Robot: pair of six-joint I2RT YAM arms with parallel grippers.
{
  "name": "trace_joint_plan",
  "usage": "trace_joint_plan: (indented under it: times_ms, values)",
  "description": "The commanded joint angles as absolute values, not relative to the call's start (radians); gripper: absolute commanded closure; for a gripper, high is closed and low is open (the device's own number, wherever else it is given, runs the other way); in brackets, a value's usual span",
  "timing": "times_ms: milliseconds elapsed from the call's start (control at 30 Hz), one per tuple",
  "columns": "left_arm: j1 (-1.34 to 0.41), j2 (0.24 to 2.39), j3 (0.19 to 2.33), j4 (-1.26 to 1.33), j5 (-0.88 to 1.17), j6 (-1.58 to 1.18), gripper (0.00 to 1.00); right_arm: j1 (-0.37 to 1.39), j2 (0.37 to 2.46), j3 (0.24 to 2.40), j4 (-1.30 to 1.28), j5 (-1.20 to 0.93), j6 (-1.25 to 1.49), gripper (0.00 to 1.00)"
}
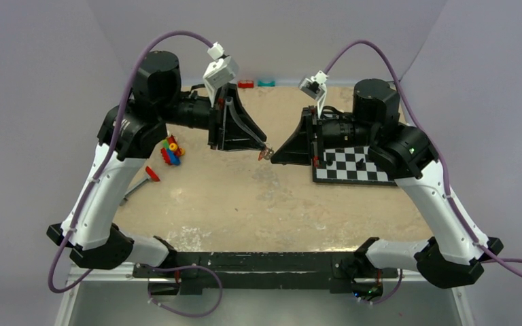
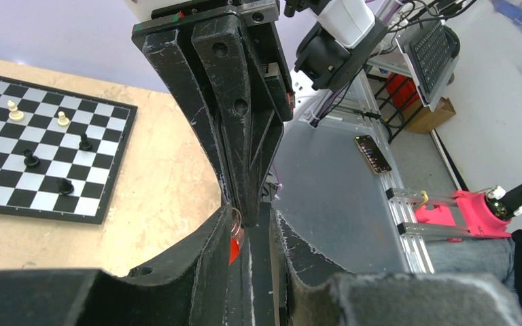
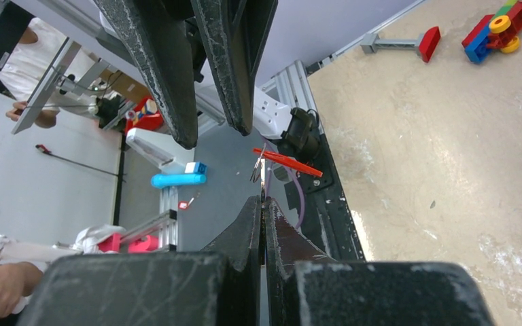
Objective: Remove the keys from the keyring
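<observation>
My two grippers meet tip to tip above the middle of the sandy table. The right gripper (image 1: 273, 155) (image 3: 264, 202) is shut, with the thin silvery keyring (image 2: 236, 219) (image 3: 257, 170) at its tips. A red-headed key hangs from the ring. The left gripper (image 1: 266, 147) (image 2: 253, 227) (image 3: 212, 139) has its jaws a narrow gap apart. The key lies against the inner face of one finger. The right gripper's tip (image 2: 255, 200) is just outside that gap. I cannot tell whether both left fingers touch the key.
A chessboard (image 1: 353, 170) (image 2: 41, 159) with a few pieces lies under the right arm. Toy bricks (image 1: 171, 151) (image 3: 496, 30) and a grey bar with a red end (image 1: 143, 182) (image 3: 401, 42) lie at the left. Small red (image 1: 246, 84) and teal (image 1: 266, 83) pieces sit at the back edge.
</observation>
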State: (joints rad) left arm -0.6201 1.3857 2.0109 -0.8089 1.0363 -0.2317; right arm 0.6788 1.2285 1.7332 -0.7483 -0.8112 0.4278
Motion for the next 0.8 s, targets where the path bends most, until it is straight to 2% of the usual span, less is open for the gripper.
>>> trace_joint_plan:
  times_ms: [0,533,767]
  values:
    - [-0.614,1.394,2.005,-0.801,1.045,-0.222,0.69,0.682,1.218,1.750,-0.714,-0.830,0.432,1.00]
    - [-0.614,1.393,1.946,-0.725,1.044,-0.264,0.68,0.682,1.212,1.747,-0.691,-0.840,0.452,1.00]
    - [-0.615,1.388,1.935,-0.710,1.053,-0.271,0.76,0.681,1.209,1.743,-0.688,-0.836,0.454,1.00]
